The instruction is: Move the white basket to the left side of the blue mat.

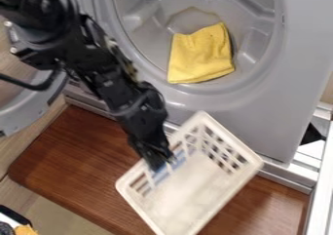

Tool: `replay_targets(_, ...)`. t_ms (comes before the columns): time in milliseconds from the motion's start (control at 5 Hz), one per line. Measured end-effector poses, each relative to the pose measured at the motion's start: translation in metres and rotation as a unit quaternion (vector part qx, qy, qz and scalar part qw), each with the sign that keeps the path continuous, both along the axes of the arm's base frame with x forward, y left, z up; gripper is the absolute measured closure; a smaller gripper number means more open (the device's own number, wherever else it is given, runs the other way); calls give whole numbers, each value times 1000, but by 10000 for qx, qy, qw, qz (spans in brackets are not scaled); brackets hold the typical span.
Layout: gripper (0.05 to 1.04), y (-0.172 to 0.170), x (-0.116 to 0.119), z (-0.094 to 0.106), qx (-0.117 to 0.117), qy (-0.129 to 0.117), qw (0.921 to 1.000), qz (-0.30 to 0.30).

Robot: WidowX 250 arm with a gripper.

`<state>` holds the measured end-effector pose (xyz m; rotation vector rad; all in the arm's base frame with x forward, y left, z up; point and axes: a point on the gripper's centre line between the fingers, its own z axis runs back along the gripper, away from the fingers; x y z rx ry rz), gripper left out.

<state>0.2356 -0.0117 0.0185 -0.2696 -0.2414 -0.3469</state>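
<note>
Clasping the white basket (pixel 195 195) by its slotted upper-left wall, your tool (pixel 161 163) has it over the brown table (pixel 78 156), blue material (pixel 160 174) showing through the slots, while a yellow cloth (pixel 201 53) lies inside the grey drum (pixel 146 39).

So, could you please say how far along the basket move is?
Reaching the white basket looks done: the gripper is at its slotted wall. Gripping it seems done too. Placement probably remains; the blue patch behind the slots may be the mat.
</note>
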Motion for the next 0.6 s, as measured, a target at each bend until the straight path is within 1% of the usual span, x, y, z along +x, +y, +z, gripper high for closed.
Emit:
replay_targets(200, 993, 24, 8, 3, 28, -14, 9996, 278)
replay_targets(600, 993, 64, 8, -3, 141, 213, 9973, 693)
